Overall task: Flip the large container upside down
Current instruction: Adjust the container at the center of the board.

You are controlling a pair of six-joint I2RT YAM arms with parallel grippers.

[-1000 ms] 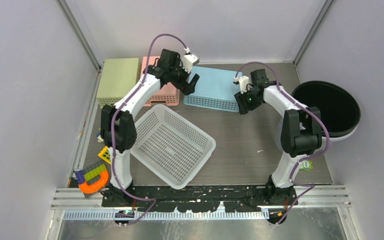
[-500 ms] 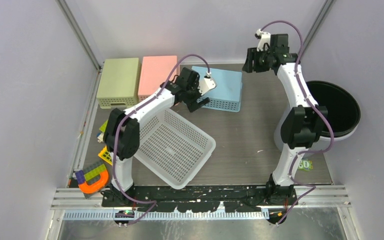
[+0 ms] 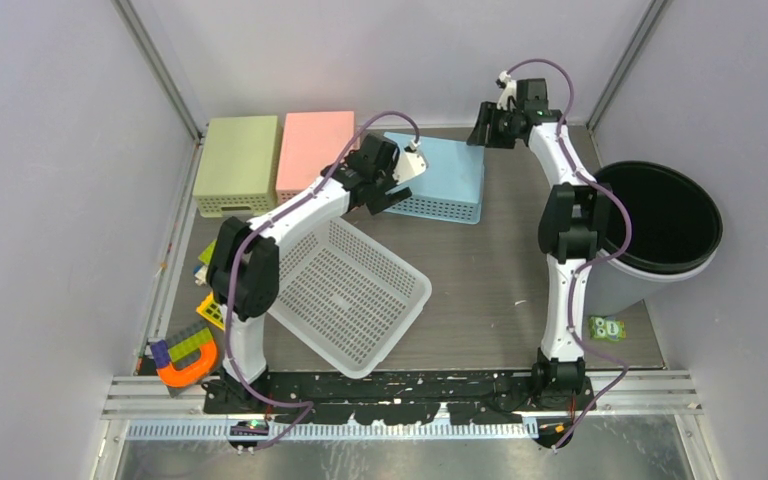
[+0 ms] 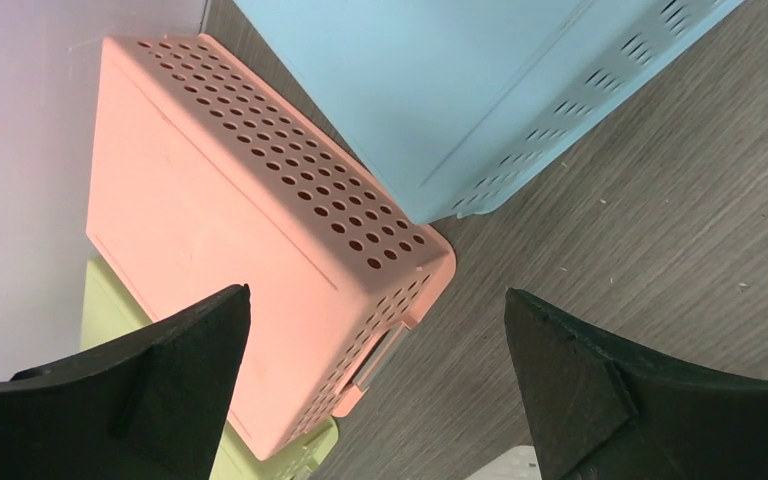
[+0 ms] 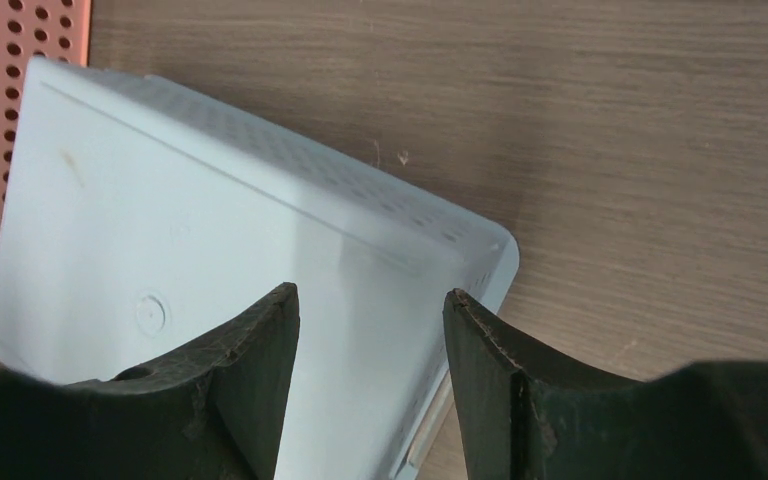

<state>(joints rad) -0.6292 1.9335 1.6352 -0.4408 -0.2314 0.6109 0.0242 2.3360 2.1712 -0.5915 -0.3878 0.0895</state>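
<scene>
The large white perforated container (image 3: 345,295) sits upright and open, turned at an angle, on the table's near left. Only its corner (image 4: 505,465) shows in the left wrist view. My left gripper (image 3: 392,192) is open and empty, hovering past the container's far edge, by the near left corner of the blue basket (image 3: 440,175). In its wrist view the left gripper (image 4: 376,293) has its jaws wide apart. My right gripper (image 3: 480,128) is open and empty above the blue basket's far right corner. In its wrist view the right gripper (image 5: 370,293) is over the blue basket (image 5: 210,200).
The pink (image 3: 315,150), green (image 3: 237,160) and blue baskets lie upside down along the back. A black bin (image 3: 660,215) stands at the right edge. Toy pieces (image 3: 188,355) lie at the near left, and a small green item (image 3: 605,328) at the near right.
My left gripper stayed by the blue basket's near left corner. My right arm swung from the blue basket's front to its far right corner. The blue basket shifted.
</scene>
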